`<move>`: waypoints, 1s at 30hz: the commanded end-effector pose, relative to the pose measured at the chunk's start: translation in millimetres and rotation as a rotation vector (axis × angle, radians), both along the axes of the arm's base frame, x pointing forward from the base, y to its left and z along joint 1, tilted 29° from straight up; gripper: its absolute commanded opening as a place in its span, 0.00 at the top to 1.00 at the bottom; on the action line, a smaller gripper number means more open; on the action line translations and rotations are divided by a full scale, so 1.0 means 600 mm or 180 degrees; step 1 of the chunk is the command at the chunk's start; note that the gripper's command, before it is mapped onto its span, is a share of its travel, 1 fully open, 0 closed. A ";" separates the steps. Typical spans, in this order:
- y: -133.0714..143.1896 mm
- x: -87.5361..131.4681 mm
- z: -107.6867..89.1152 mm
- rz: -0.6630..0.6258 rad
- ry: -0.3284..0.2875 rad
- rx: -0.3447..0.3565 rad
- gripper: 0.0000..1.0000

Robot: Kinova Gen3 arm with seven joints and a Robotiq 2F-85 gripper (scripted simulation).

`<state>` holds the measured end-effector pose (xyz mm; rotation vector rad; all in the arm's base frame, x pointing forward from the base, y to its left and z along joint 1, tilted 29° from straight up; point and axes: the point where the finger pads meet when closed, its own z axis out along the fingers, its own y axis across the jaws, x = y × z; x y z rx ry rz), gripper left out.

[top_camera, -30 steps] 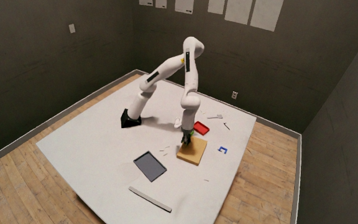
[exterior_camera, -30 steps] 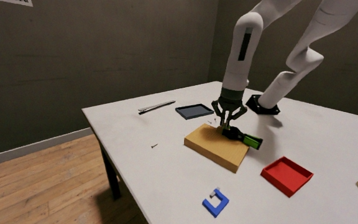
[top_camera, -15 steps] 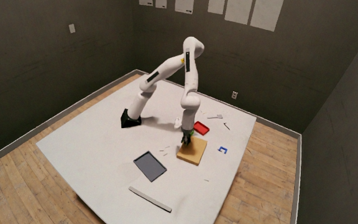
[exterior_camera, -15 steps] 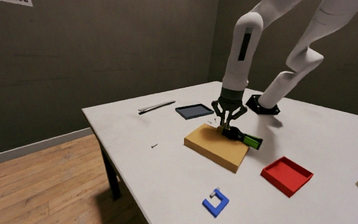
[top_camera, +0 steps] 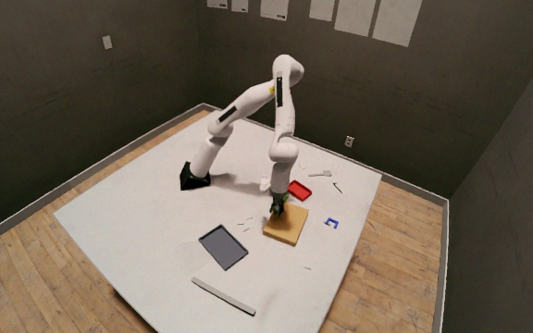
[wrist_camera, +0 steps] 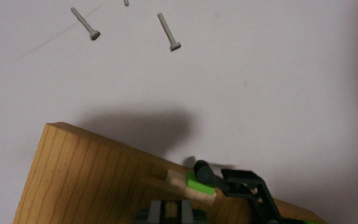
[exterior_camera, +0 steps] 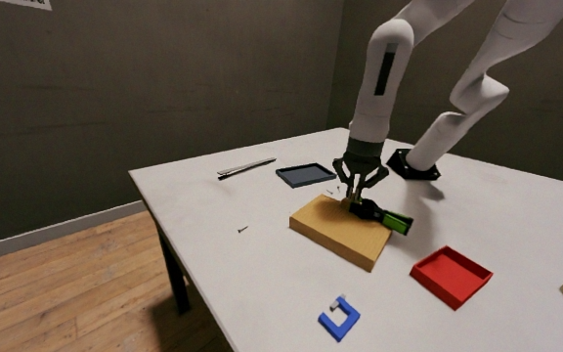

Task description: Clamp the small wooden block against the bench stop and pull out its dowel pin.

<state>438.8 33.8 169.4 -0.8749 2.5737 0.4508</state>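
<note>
Nearly closed fingers [top_camera: 276,210] [exterior_camera: 354,197], their hold on any dowel pin impossible to tell, stand above the bench board [top_camera: 290,228] [exterior_camera: 335,226] [wrist_camera: 75,165] beside the spring clamp [top_camera: 286,197] [exterior_camera: 370,210] [wrist_camera: 252,188], where any pull should run straight up with gentle twists.

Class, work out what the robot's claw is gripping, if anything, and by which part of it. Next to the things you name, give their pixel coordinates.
It cannot be told. The claw's [top_camera: 276,211] [exterior_camera: 354,198] [wrist_camera: 170,212] fingertips are close together over the bench board [top_camera: 292,228] [exterior_camera: 336,230] [wrist_camera: 80,165], but whether they pinch a dowel pin is unclear.
</note>
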 end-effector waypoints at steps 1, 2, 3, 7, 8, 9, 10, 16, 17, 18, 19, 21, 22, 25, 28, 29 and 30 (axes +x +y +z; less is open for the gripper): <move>-0.001 0.002 0.001 0.0035 -0.0033 -0.0017 0.90; -0.001 0.002 0.001 0.0042 -0.0037 -0.0019 0.90; -0.001 0.002 0.001 0.0050 -0.0041 -0.0021 0.90; -0.001 0.002 0.001 0.0082 -0.0056 -0.0030 0.90; -0.001 0.002 0.001 0.0090 -0.0060 -0.0033 0.90; -0.001 0.002 0.001 0.0098 -0.0063 -0.0035 0.90; -0.001 0.002 0.001 0.0106 -0.0067 -0.0037 0.90; -0.001 0.002 0.001 0.0139 -0.0082 -0.0047 0.90; -0.001 0.002 0.001 0.0147 -0.0086 -0.0049 0.90; -0.001 0.002 0.001 0.0155 -0.0090 -0.0052 0.90; -0.001 0.002 0.001 0.0164 -0.0094 -0.0054 0.90; -0.001 0.002 0.001 0.0181 -0.0102 -0.0059 0.90; -0.001 0.002 0.001 0.0189 -0.0106 -0.0061 0.90; -0.001 0.002 0.001 0.0215 -0.0118 -0.0069 0.90; -0.001 0.002 0.001 0.0241 -0.0130 -0.0076 0.90; -0.001 0.002 0.001 0.0241 -0.0130 -0.0076 0.90; -0.001 0.002 0.001 0.0241 -0.0130 -0.0076 0.90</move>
